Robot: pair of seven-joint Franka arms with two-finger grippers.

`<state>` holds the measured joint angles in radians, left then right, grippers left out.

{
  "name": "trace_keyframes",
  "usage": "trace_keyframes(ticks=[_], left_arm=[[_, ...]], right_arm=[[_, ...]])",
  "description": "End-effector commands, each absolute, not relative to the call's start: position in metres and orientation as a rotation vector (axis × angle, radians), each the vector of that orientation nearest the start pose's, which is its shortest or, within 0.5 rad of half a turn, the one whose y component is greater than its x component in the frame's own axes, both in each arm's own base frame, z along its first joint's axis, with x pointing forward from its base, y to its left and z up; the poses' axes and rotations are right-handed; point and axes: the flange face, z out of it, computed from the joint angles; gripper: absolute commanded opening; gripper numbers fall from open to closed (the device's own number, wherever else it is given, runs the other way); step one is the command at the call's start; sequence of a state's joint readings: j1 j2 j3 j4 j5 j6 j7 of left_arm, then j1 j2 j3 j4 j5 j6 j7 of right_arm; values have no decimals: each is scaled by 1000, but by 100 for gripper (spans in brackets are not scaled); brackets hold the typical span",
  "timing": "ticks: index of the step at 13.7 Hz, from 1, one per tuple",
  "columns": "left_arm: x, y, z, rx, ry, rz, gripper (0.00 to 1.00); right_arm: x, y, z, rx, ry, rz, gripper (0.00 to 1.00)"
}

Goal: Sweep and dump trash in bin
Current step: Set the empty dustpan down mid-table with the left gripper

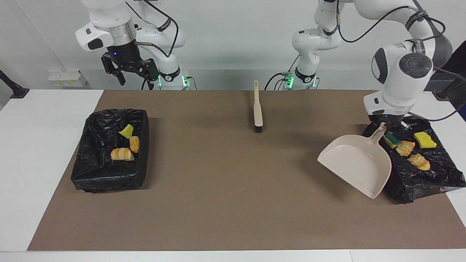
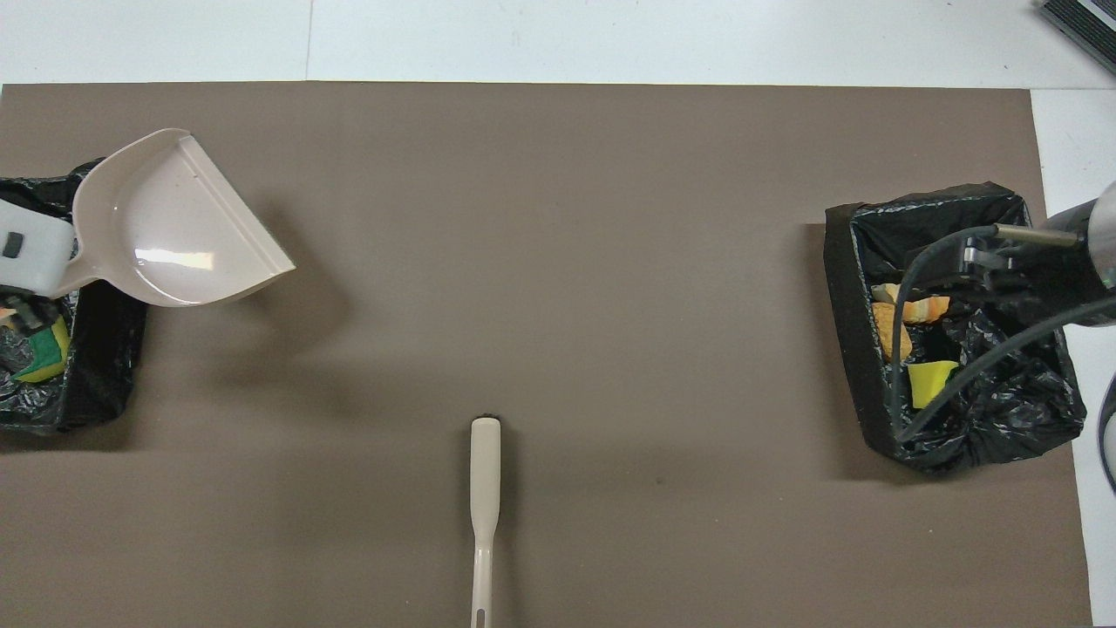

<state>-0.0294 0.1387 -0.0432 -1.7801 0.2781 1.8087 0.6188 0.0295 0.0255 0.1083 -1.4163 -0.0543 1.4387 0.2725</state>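
All the trash lies in two black bag-lined bins. The bin at the right arm's end (image 1: pixel 94 171) holds a yellow sponge chunk (image 1: pixel 127 131) and two pastries (image 1: pixel 122 154). The bin at the left arm's end (image 1: pixel 429 178) holds two sponge chunks (image 1: pixel 424 140) and two pastries (image 1: pixel 419 161). My left gripper (image 1: pixel 385 124) is shut on the handle of the beige dustpan (image 1: pixel 358 163), which is empty and tilted over the mat beside that bin. My right gripper (image 1: pixel 130 72) is open and empty, raised over the other bin (image 2: pixel 959 436).
The beige brush (image 1: pixel 257 109) lies on the brown mat (image 1: pixel 225 203) near the robots, bristles pointing away from them; it also shows in the overhead view (image 2: pixel 484 488). The dustpan (image 2: pixel 174 227) overlaps the bin (image 2: pixel 96 384) edge from above.
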Motion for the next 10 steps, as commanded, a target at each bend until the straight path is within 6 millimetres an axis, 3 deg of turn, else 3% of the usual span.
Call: trace_keyframes(ticks=[1,5,8,10], left_arm=[[591,-85,431,-2833,810,262,0],[590,-194,406,-3042,573,161,0],[573,-277,392,-3128,401,143,0],[564,-320,374,-3127,289,165,0]], right_arm=[[549,54,677,-3204,117,-28,100],[547,43,674,-3183,138,-7,100],[544,45,673,-3180,134,8,100],[544,43,673,-3180,76,17,100]])
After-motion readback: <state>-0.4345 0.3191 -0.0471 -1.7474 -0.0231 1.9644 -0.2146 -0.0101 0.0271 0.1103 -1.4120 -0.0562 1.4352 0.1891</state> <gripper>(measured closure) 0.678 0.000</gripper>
